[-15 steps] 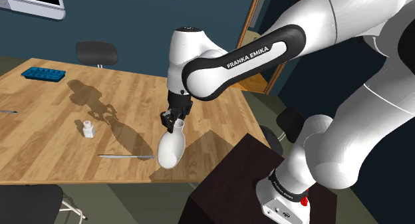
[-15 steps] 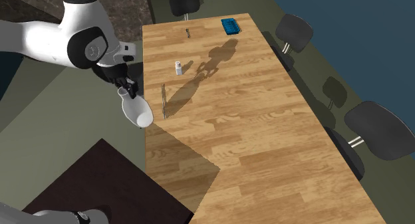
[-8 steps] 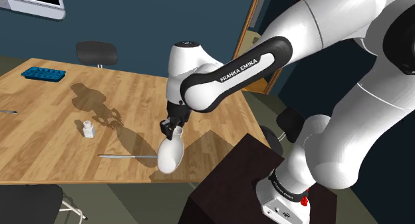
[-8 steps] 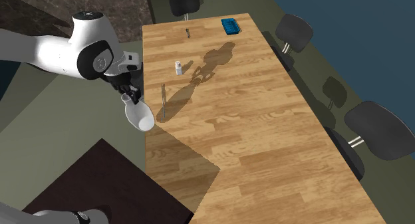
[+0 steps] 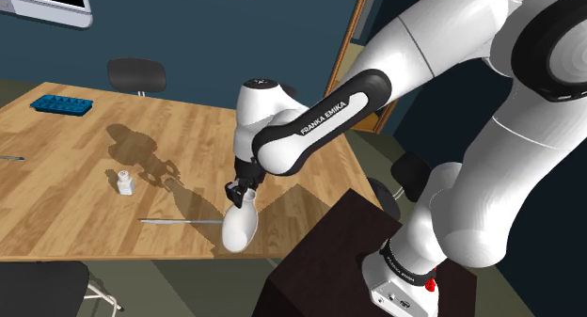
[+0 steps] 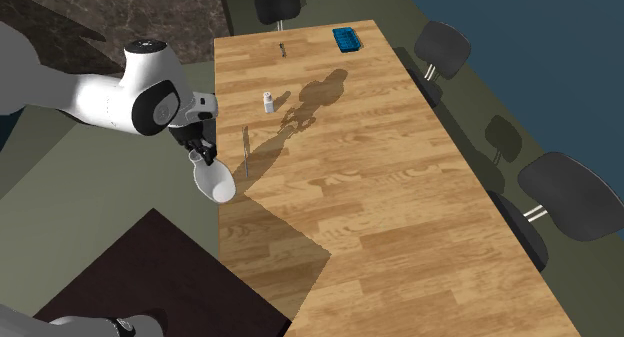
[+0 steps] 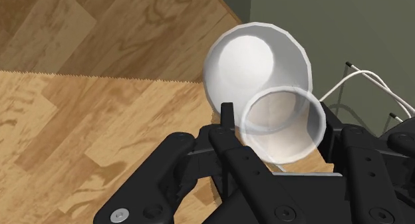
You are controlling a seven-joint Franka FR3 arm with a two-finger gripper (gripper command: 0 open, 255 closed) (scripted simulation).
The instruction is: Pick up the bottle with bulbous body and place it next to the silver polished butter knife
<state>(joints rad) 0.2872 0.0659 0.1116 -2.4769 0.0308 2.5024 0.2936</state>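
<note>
Fingers [image 7: 227, 119] of gripper [image 5: 242, 189] clamped on neck of white bulbous bottle [image 5: 240, 225], hanging tilted at table [image 5: 56, 198] edge nr stand [image 5: 320, 259], just beside knife [image 5: 179, 221] tip. Arm [image 5: 325, 118] reads "FRANKA EMIKA". Small white jar [image 5: 123, 182] & blue tray [image 5: 61, 105] well apart from bottle.

The pincer [image 6: 201, 151] clasps a white bulbous bottle [image 6: 217, 181] by its neck at the wooden worktop [image 6: 400, 185]'s left edge, near the thin knife [image 6: 245, 151]. A blue tray [image 6: 346, 38] lies far beyond.
</note>
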